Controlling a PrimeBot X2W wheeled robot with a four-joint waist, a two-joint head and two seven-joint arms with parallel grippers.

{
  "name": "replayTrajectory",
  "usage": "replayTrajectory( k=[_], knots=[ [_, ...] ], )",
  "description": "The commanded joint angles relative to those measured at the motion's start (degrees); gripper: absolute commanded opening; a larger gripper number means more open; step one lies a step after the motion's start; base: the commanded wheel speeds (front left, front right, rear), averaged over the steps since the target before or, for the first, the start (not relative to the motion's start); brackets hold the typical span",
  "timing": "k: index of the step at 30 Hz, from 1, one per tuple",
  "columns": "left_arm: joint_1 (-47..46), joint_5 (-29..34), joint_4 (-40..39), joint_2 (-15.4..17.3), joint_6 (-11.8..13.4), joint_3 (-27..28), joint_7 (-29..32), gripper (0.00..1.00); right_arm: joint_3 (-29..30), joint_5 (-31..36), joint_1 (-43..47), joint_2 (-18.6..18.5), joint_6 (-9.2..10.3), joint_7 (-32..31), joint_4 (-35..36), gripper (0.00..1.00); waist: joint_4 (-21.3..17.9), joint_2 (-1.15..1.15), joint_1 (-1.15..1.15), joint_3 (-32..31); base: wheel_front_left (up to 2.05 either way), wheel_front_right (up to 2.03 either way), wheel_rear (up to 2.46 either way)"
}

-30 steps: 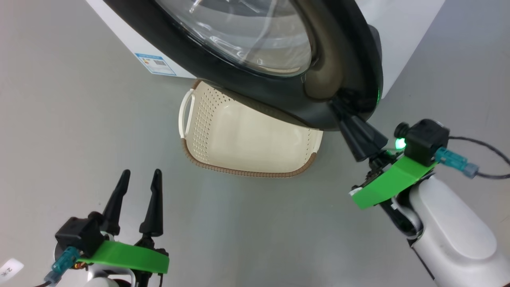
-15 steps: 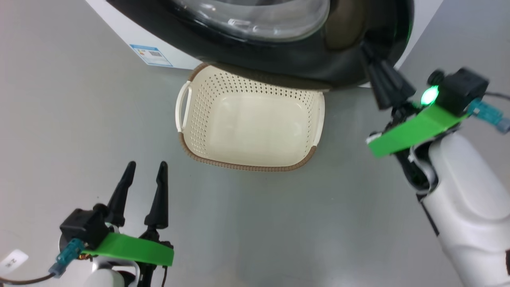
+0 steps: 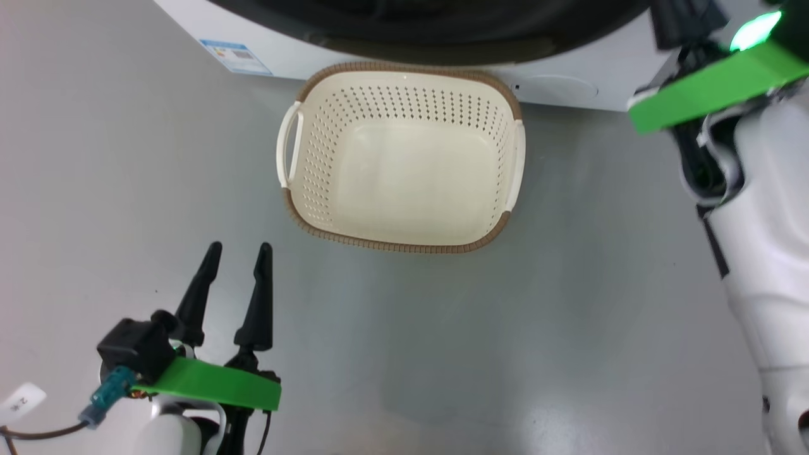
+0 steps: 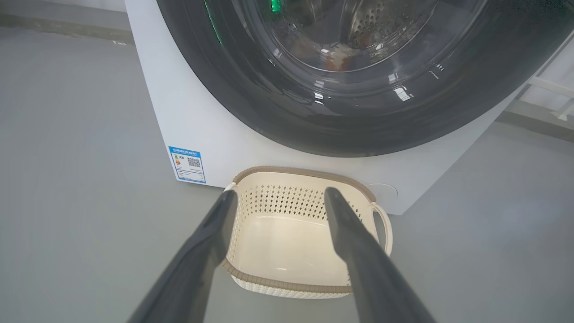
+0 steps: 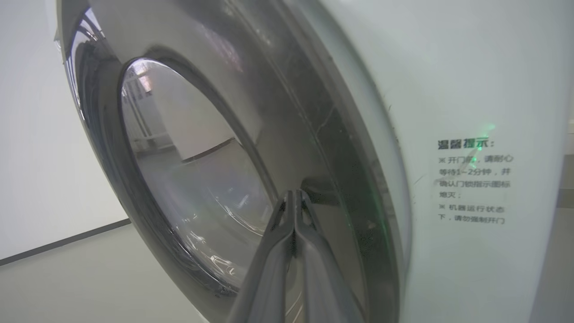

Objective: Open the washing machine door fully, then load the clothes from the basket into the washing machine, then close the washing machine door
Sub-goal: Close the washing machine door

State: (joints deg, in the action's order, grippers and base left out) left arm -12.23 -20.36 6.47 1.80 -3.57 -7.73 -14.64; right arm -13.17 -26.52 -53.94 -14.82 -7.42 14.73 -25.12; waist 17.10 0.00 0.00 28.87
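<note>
Cream basket [image 3: 404,248] on floor [image 3: 505,347] before washer [image 4: 188,103], black door [image 4: 358,130] against washer front, my left claw [image 3: 240,248] wide near basket, my right claw [image 5: 293,194] pinched shut at door's rim.

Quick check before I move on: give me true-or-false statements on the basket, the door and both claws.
1. The cream perforated plastic basket holds clothes. False: it is empty.
2. The left claw is open. True.
3. The right claw grips a basket handle. False: it is shut, with its tips at the glossy black round washing machine door.
4. The basket stands on the grey floor in front of the white washing machine. True.
</note>
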Motion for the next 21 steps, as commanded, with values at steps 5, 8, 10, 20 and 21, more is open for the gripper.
replayTrajectory(
  k=[5,8,10,20,21],
  knots=[
    [-2.04,-1.37,-1.48,1.08,-0.42,1.8,-0.36,1.0,1.6,1.63,-6.72,1.27,-0.07,0.27,-1.2,0.0,0.17,0.0,0.0,2.4,0.0,0.0,0.0],
    [-2.41,-1.21,-1.63,1.08,-0.47,1.72,-0.36,1.0,2.19,1.85,-8.8,1.97,-0.07,0.27,-2.03,0.0,0.07,0.0,0.0,2.92,0.0,0.0,0.0],
    [-2.55,-1.17,-1.66,1.08,-0.46,1.65,-0.36,1.0,2.18,1.94,-9.12,2.15,-0.07,0.27,-2.16,0.0,0.02,0.0,0.0,2.98,0.0,0.0,0.0],
    [-2.29,-0.87,-1.64,1.08,-0.39,1.92,-0.36,1.0,-0.55,0.77,-5.61,2.49,-0.07,0.27,-1.67,0.0,-0.85,0.0,0.0,0.86,0.0,0.0,0.0],
    [-2.23,-0.79,-1.71,1.08,-0.41,2.0,-0.36,1.0,-1.2,0.53,-4.87,2.32,-0.07,0.27,-1.54,0.0,-0.95,0.0,0.0,0.59,0.0,0.0,0.0]
  ],
)
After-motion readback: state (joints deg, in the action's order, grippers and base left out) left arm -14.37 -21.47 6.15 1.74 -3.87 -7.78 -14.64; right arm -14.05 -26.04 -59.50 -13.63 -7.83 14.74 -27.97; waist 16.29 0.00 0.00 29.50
